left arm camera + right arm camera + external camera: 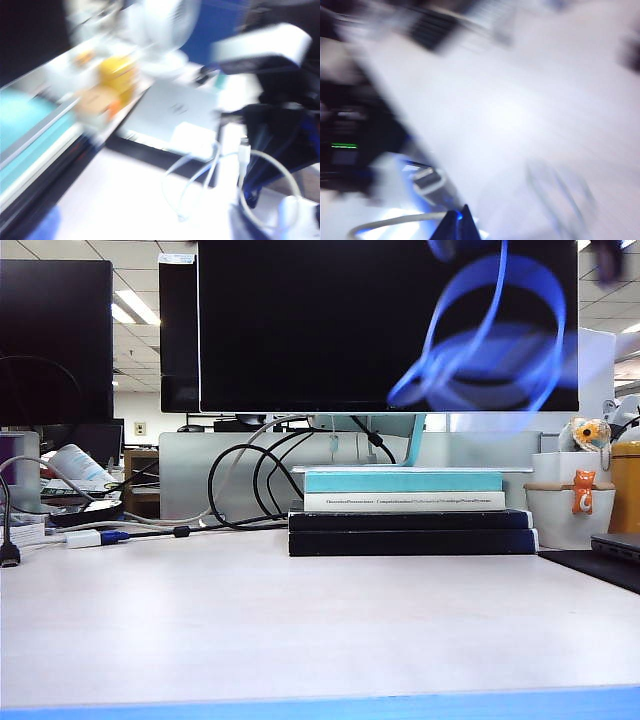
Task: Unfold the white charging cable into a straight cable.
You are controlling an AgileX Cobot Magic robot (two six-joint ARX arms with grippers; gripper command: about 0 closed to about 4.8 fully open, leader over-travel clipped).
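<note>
Both wrist views blurred. Thin white charging cable (pixel 210 172) looped near left gripper (pixel 272 220), jaws open; right gripper (pixel 457 225) pinched together, cable (pixel 395 221) alongside.

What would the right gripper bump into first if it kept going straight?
Probably the bare white table. The shut right gripper, seemingly pinching the white charging cable, points at it, though blur hides depth.
</note>
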